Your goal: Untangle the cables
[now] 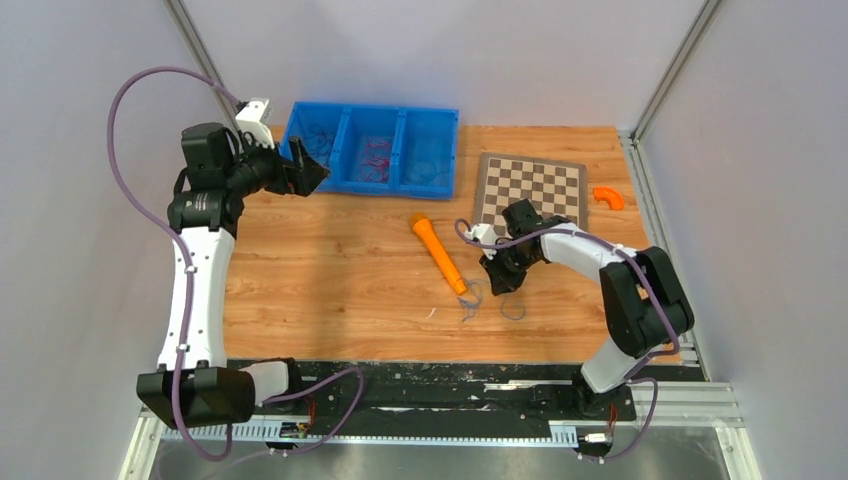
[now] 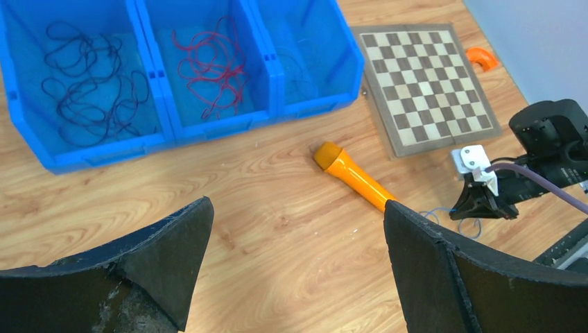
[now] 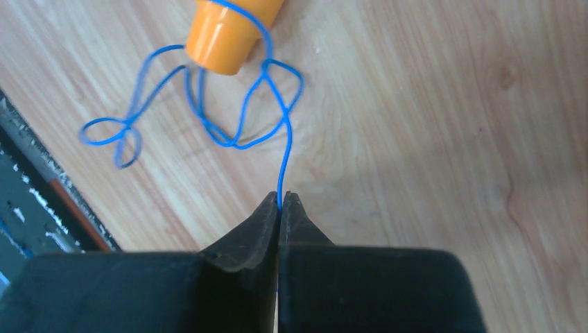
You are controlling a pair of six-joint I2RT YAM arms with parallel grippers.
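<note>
A thin blue cable (image 3: 239,118) lies in loops on the wooden table, one strand over the end of an orange cylinder (image 3: 225,31). My right gripper (image 3: 280,198) is shut on this blue cable; it also shows in the top view (image 1: 497,283), with the cable (image 1: 472,298) beside it. Dark purple cables (image 2: 83,76) lie in the left compartment of the blue bin (image 2: 208,128), red cables (image 2: 211,69) in the middle one, faint blue ones (image 2: 298,69) in the right one. My left gripper (image 2: 298,236) is open and empty, high near the bin (image 1: 312,172).
The orange cylinder (image 1: 438,252) lies mid-table. A checkerboard mat (image 1: 530,190) sits at the back right with a small orange piece (image 1: 608,197) beside it. Metal frame posts stand at the back corners.
</note>
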